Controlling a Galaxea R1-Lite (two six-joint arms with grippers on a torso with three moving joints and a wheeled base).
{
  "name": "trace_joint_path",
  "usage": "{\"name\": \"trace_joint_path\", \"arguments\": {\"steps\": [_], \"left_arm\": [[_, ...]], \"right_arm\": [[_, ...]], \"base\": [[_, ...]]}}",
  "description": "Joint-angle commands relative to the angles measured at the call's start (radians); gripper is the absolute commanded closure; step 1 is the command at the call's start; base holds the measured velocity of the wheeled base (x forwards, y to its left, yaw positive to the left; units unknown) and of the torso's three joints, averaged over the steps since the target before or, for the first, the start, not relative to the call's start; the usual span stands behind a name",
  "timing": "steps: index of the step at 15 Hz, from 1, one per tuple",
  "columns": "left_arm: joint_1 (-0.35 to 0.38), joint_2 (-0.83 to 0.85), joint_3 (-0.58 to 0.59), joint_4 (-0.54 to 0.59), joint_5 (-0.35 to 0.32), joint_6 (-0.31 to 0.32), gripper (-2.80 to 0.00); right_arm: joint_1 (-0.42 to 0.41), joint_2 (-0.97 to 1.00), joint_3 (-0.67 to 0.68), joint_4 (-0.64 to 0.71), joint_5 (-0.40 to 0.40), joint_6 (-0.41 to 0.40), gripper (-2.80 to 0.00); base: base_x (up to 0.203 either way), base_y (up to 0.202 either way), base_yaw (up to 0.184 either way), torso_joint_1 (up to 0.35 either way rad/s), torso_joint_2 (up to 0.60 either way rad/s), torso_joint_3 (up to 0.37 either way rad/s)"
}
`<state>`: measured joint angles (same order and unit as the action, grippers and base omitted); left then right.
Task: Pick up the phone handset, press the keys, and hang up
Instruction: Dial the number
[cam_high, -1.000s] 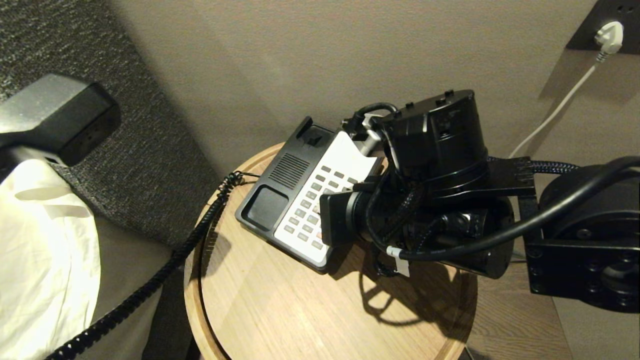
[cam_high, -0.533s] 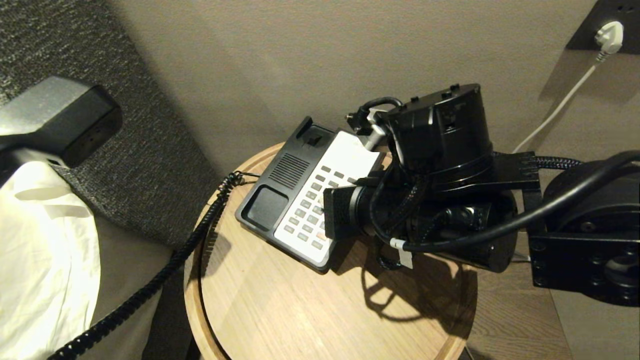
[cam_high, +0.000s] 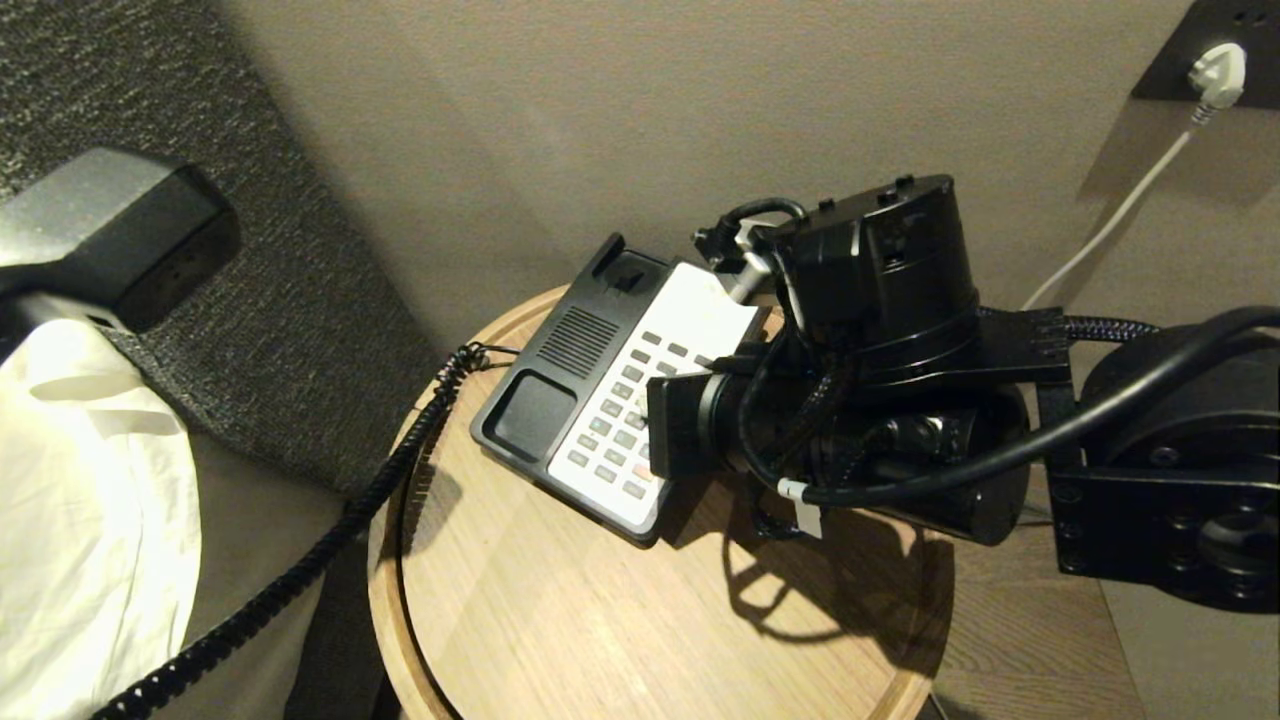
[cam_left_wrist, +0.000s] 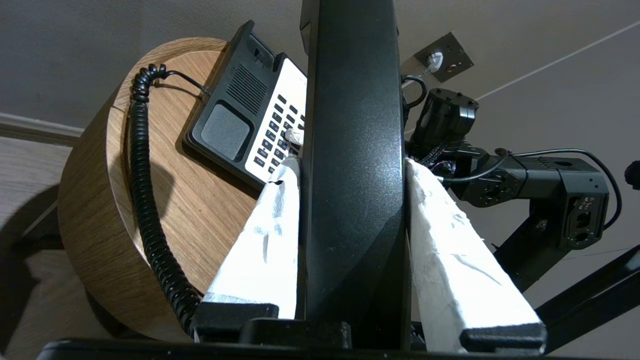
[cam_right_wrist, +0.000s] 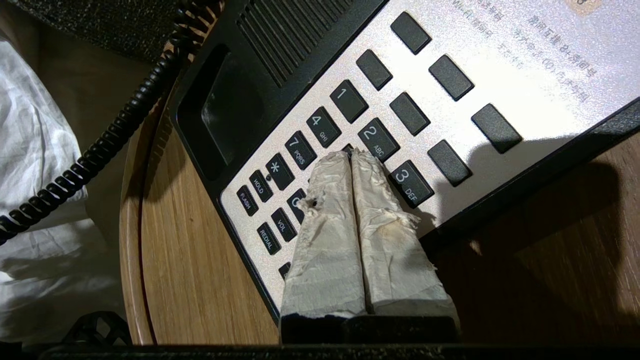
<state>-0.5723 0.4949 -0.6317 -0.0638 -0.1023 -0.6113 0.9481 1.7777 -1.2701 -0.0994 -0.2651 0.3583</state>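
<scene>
In the wrist views: right gripper jaws clenched on keypad; left gripper clamps phone handset.

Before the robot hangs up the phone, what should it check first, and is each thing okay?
1. Phone handset gripped between the left fingers: ok.
2. Right fingers shut together, tips over the keypad between keys 2 and 4: ok.
3. Key really pressed down: cannot tell.
4. Cradle on the phone base free of objects: ok.
5. Right arm out of the handset's way back: not ok, it hangs over the keypad.
6. Coiled cord free of snags: runs off the round table edge, ok where visible.
</scene>
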Motion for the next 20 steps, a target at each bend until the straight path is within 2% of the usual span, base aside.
{"name": "trace_joint_path", "arguments": {"steps": [1,7,12,20], "left_arm": [[0.0,0.0,0.0,-0.001,0.0,-0.004,0.0],[0.0,0.001,0.004,-0.001,0.0,-0.004,0.0],[0.0,0.001,0.009,-0.001,0.0,-0.004,0.0],[0.0,-0.002,0.009,-0.001,0.0,-0.004,0.0]], "right_arm": [[0.0,0.005,0.003,0.001,-0.002,0.001,0.0],[0.018,-0.006,-0.019,0.0,0.001,0.007,0.0],[0.053,-0.021,0.009,0.011,0.001,0.008,0.0],[0.067,-0.009,0.037,0.001,0.001,0.007,0.0]], "base": [[0.0,0.0,0.0,0.0,0.0,0.0],[0.0,0.0,0.0,0.0,0.0,0.0],[0.0,0.0,0.0,0.0,0.0,0.0],[0.0,0.0,0.0,0.0,0.0,0.0]]}}
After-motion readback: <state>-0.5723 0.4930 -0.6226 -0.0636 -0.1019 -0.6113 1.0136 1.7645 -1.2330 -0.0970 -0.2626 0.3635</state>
